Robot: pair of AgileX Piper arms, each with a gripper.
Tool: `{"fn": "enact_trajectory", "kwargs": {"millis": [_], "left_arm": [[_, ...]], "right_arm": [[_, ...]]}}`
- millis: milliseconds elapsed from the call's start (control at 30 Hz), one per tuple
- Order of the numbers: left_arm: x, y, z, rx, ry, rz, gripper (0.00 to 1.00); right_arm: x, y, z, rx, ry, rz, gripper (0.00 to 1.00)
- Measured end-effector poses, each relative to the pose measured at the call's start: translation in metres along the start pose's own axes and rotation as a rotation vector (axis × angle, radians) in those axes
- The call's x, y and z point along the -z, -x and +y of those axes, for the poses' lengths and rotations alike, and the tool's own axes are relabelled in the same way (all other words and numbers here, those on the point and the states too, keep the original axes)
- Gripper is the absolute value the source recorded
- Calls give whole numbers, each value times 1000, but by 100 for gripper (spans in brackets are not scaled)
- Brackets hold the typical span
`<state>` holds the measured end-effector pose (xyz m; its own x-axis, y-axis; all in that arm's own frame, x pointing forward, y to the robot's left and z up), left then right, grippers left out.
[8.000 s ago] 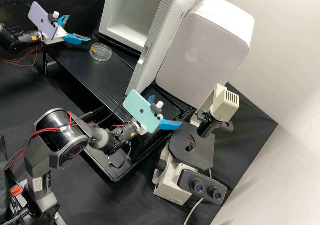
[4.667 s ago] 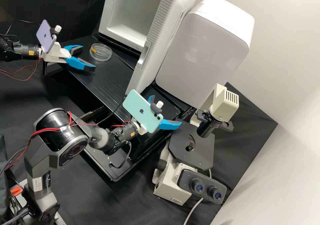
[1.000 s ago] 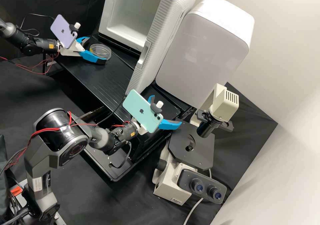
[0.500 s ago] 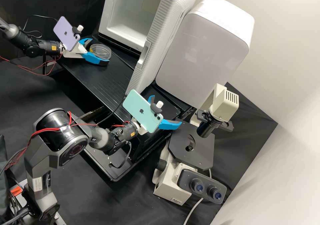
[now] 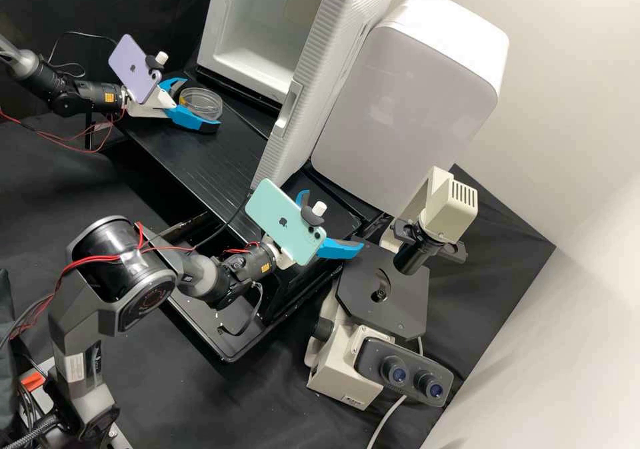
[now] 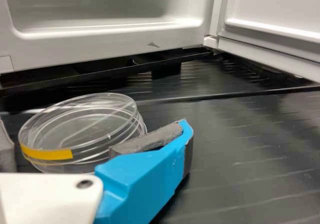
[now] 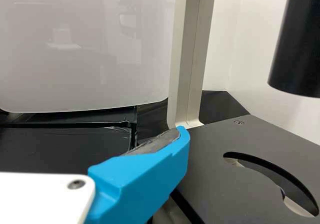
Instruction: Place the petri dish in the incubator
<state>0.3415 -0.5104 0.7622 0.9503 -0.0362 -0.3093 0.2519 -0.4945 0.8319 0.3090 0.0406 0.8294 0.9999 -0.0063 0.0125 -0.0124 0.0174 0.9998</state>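
A clear petri dish with a yellow strip on its rim sits on the black bench in front of the open white incubator. My left gripper is low on the bench and open, one blue finger on either side of the dish and close to its wall. I cannot tell whether the pads touch it. My right gripper hangs open and holds nothing, beside the incubator's front corner and above the microscope stage.
The incubator's ribbed door stands swung open to the right of the cavity. A second white box stands beside it. A microscope occupies the bench's near right. Red cables trail by the left arm.
Over the earlier frames the left gripper came down from the far left to the bench and slid its fingers around the petri dish. The right arm has not moved.
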Motion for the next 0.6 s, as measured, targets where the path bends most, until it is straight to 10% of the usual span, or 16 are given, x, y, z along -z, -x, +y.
{"fn": "enact_trajectory", "kwargs": {"millis": [600], "left_arm": [[1,3,-3,-12,2,3,0]], "right_arm": [[0,0,0,0,0,0,100]]}}
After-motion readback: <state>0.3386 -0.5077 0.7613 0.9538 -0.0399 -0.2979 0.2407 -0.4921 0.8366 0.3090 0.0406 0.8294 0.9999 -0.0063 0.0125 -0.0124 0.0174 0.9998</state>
